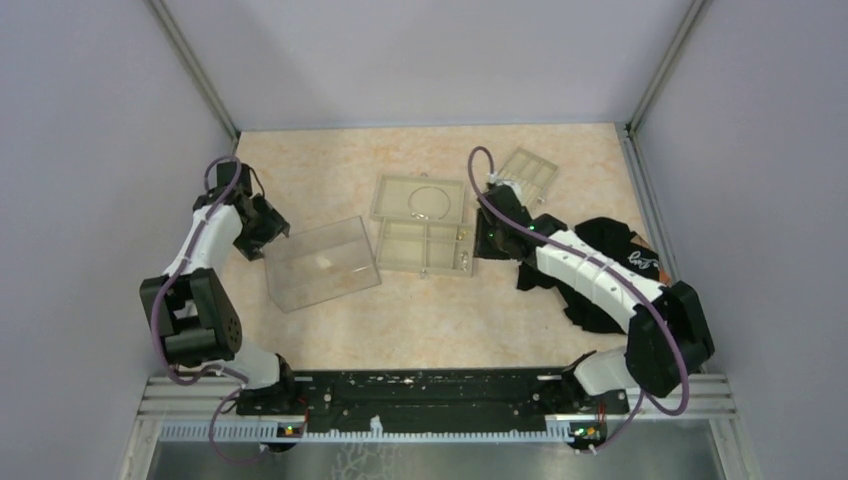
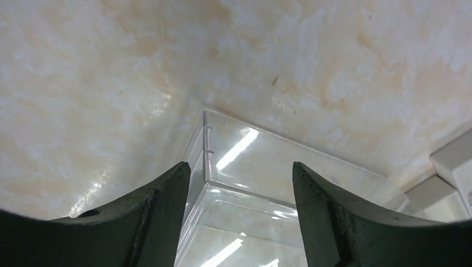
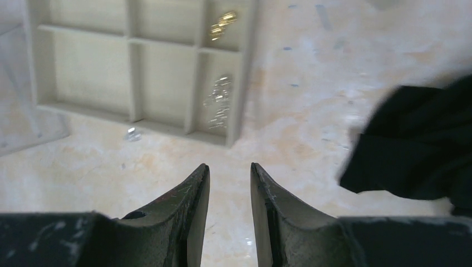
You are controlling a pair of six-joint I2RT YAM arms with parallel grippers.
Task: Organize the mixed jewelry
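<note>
A thin silver wire hoop [image 1: 430,203] lies in the upper beige compartment tray [image 1: 388,212]. In the lower tray [image 1: 402,247], gold bits [image 3: 222,25] and silver bits [image 3: 218,103] sit in the right-hand compartments. One small clear knob sits at the front edge of the tray. My right gripper [image 3: 229,167] is open a narrow gap, empty, over bare table beside the tray's right edge [image 1: 490,235]. My left gripper [image 2: 240,167] is wide open and empty, its jaws on either side of the near corner of a clear plastic box [image 2: 267,167].
The clear box [image 1: 322,262] lies left of the trays. A smaller beige tray [image 1: 527,170] sits at the back right. A black cloth [image 1: 600,260] is crumpled under my right arm and shows in the right wrist view [image 3: 417,150]. Walls close off three sides.
</note>
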